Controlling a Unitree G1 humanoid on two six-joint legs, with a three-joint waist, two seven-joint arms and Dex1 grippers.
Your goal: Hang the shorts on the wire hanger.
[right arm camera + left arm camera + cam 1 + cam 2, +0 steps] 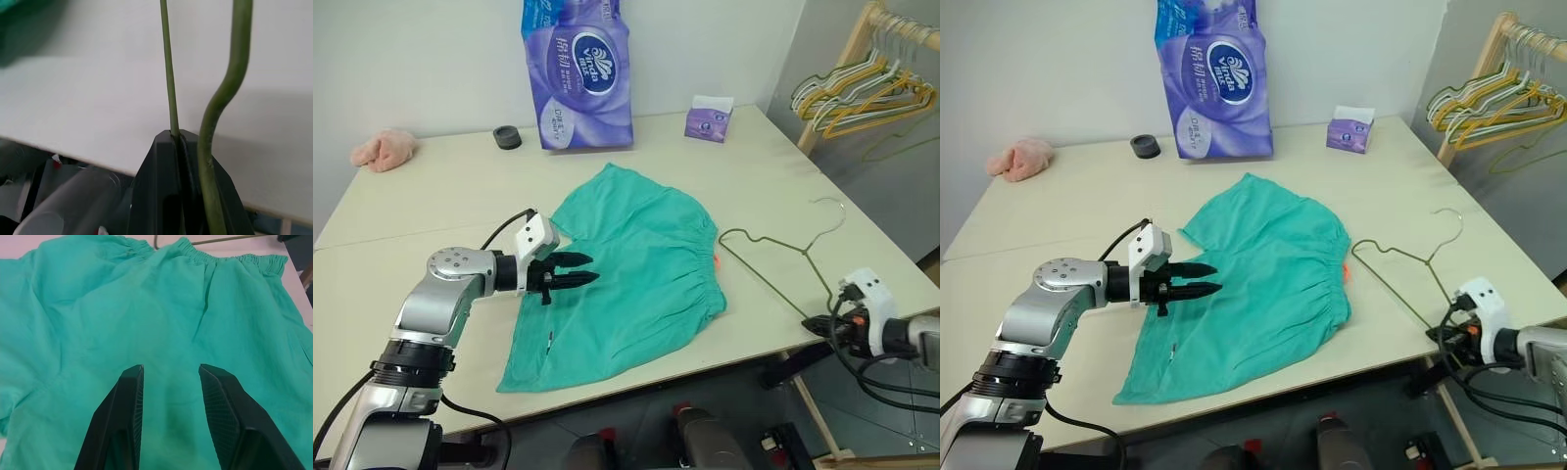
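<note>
Along the far edge of the pale bench [431,196], a purple pack of tissue rolls [576,73] is stood upright against the wall, with a small black ring-shaped object [507,137] just beside it and a small purple tissue box [709,119] further toward the right. A pink cloth [384,149] is bunched at the far left corner. Beyond the bench's right end, yellow and green hangers [862,93] are hung in a bunch on a wooden rack [842,69].

The shorts [636,269] are spread flat in the middle of the bench: teal-green, softly creased, with the gathered elastic waistband turned toward the right and a small orange tag at that edge. The wire hanger [773,264] is laid just beside the waistband, thin and olive-green, its hook pointing toward the far right.

The left tool [576,270] is held over the left part of the shorts, its black fingers [122,416] spread with nothing between them. The right tool [178,142], at the bench's near right edge, is pressed together, pinching the hanger's wire at its near corner.
</note>
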